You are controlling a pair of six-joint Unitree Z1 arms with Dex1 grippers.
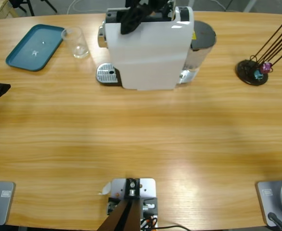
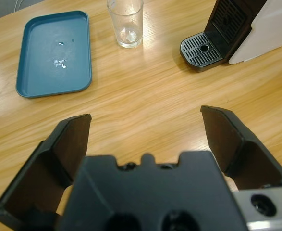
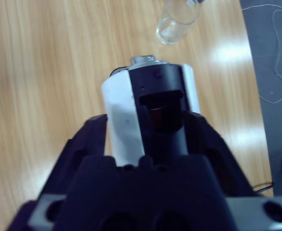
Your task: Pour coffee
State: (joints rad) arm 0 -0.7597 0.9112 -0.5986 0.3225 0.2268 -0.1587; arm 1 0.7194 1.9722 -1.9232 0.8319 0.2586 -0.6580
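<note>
Just 1 glass, 1 tray, 1 coffee machine, 1 black holder with sticks.

From overhead we look down at a slant on the wooden table. Our left wrist camera sits low at the table's nine o'clock side, facing the glass tumbler and teal tray. Our right wrist camera hangs close above the coffee machine, looking down. All three views share the tumbler and machine.

Long wooden table; grey floor beyond its edge.
</note>
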